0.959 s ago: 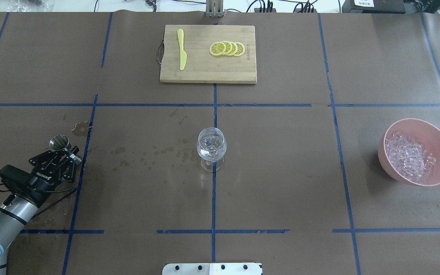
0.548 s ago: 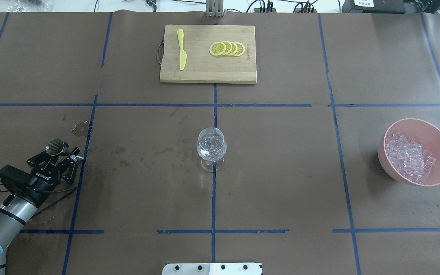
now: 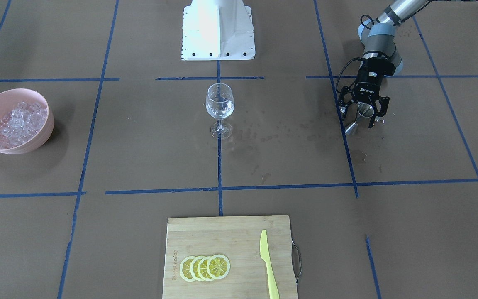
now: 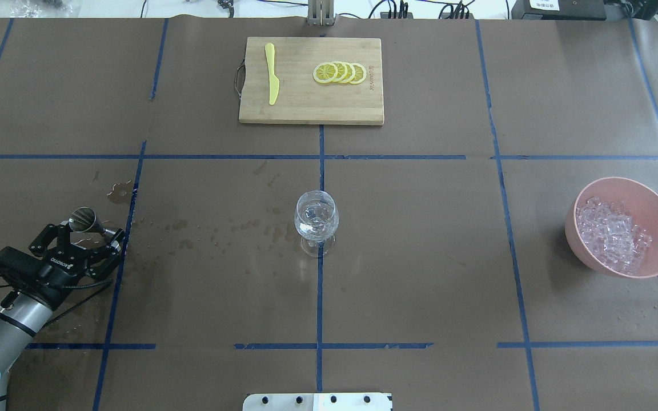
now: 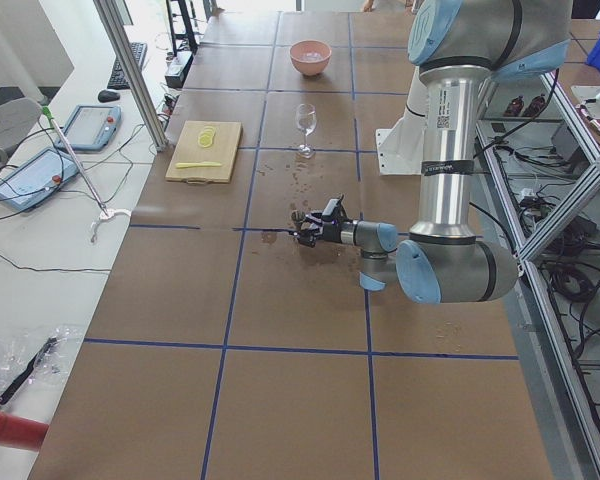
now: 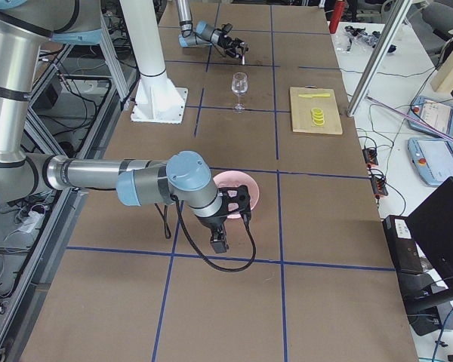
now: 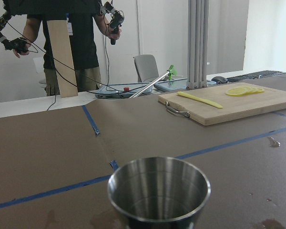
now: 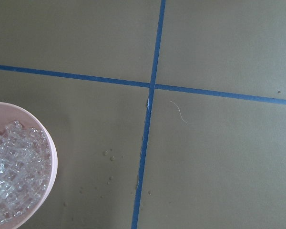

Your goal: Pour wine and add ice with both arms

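**1. Task items.** The wine glass [image 4: 316, 220] stands upright at the middle of the table [image 4: 420, 257], on a blue tape line. Its bowl holds something clear, and I cannot tell whether that is liquid or ice. The ice [image 4: 612, 234] lies heaped in a pink bowl [image 4: 657, 214], well apart from the glass on the robot's right. The right gripper [image 6: 245, 202] hangs beside that bowl. It shows only in a side view, and its jaws are spread.

**2. Change.** The left gripper [image 4: 90, 229] is well apart from the glass on the robot's left. It sits nearer the robot than a second ago, and its jaws stand wider than half a second ago. The metal measuring cup [image 4: 83, 217] keeps its place, upright on the table between the spread fingers. The fingers appear clear of its sides, so the cup is released.

**3. Meaning.** The pouring step looks finished and the cup parked. Adding ice remains, and the right arm is placed for it.

**4. Surroundings.** Wet spots [image 4: 237, 228] mark the paper between the glass and the cup. Beyond the glass lies a cutting board [image 4: 306, 108] with lemon slices [image 4: 340, 73] and a yellow knife [image 4: 272, 74].

**5. Writing.** The left gripper's body carries "ROBOTIQ" in white. A dark stamp runs along one short edge of the board and is too small to read.
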{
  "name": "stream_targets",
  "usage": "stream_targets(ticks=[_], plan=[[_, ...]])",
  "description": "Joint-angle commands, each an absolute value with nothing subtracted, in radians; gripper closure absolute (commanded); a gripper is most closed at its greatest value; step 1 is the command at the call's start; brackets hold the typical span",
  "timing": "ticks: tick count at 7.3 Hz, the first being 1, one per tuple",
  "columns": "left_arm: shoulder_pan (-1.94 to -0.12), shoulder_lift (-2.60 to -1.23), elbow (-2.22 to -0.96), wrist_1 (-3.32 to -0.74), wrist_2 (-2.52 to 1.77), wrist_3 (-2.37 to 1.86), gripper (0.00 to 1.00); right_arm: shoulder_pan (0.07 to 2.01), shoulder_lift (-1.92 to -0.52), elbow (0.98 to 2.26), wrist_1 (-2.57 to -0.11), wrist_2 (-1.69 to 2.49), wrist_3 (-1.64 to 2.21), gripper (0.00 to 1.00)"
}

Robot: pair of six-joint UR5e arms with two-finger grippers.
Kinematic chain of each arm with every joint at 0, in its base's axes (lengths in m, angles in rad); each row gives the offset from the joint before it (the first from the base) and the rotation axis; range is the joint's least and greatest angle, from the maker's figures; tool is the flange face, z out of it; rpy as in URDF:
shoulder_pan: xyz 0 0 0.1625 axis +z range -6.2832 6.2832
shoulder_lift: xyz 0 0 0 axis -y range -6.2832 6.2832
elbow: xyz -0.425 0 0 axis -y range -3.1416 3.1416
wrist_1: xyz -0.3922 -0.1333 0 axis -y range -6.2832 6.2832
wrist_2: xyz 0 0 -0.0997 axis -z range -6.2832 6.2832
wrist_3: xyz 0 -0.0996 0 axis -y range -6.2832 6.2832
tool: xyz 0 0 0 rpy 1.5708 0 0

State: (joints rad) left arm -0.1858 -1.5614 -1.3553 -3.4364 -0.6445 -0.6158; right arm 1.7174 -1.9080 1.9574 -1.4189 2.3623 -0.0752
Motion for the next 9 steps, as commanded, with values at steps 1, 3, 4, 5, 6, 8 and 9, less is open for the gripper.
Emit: stream_targets(ticks=[1,3,4,5,6,8,9], plan=[[-0.187,-1.559,-1.379,-3.442,-0.641,-0.614,0.00,1.717,-1.908,1.957,-1.419,2.362,-0.075,0.00],[-0.189,-1.552,-1.414,-3.442,-0.641,-0.611,0.00,1.717,-1.907,1.957,-1.419,2.364,-0.075,0.00],[-0.195,-1.551,-1.433,-3.444,-0.641,-0.582,0.00,1.717,-1.907,1.957,-1.419,2.364,-0.075,0.00],[-0.198,-1.551,-1.451,-3.448,-0.641,-0.565,0.00,1.720,-1.907,1.957,-1.419,2.364,-0.074,0.00],[-0.201,-1.551,-1.454,-3.448,-0.641,-0.563,0.00,1.717,-1.907,1.957,-1.419,2.364,-0.074,0.00],[-0.241,-1.551,-1.460,-3.450,-0.646,-0.539,0.00,1.717,-1.907,1.957,-1.419,2.365,-0.071,0.00],[-0.253,-1.551,-1.465,-3.448,-0.647,-0.538,0.00,1.717,-1.905,1.957,-1.419,2.365,-0.068,0.00]])
